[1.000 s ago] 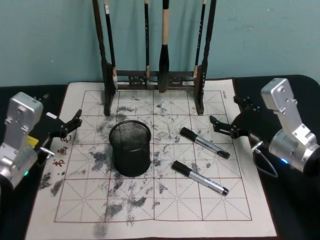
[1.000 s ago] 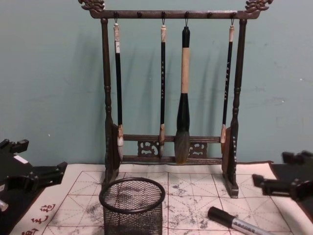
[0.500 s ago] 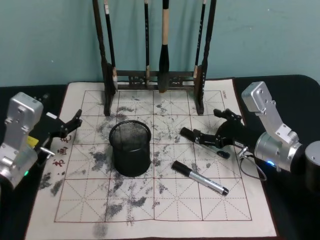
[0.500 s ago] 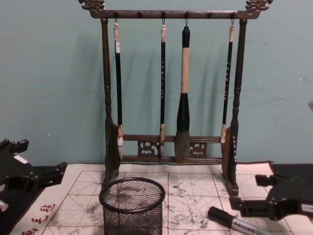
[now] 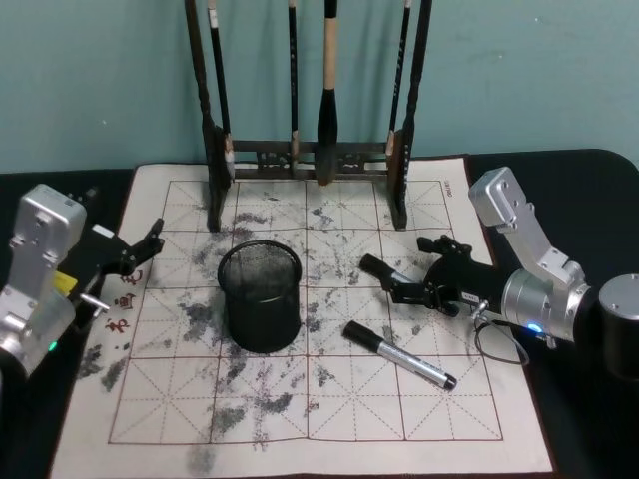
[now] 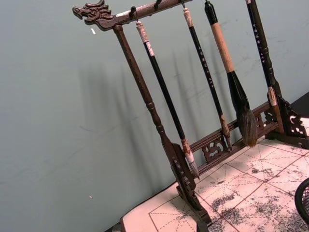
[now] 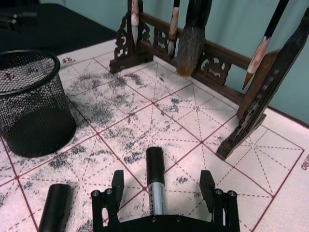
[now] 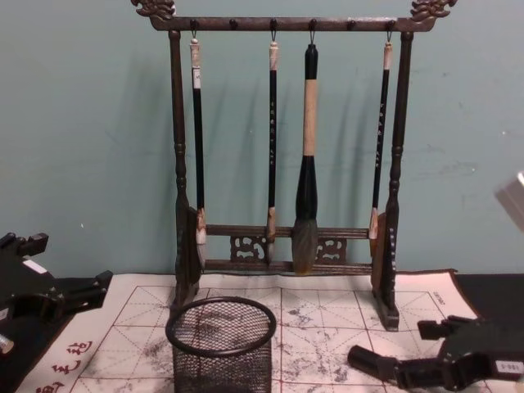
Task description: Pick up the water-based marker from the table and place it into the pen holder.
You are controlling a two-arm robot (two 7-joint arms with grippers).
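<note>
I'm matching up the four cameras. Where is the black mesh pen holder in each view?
Head view: pen holder left of centre, in front of the brush rack.
Chest view: bottom, left of centre, base cut off.
Left wrist view: a sliver of mesh at the frame edge.
Right wrist view: large, near the frame edge.
Shared landmark: the brush rack.

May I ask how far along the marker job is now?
Done: nothing yet; the round black wire-mesh pen holder holds no marker. In hand: the open right gripper straddles the farther black-capped grey marker lying on the ink-stained mat. Remaining: close, lift, drop it in. The left gripper sits parked at the mat's left edge.
</note>
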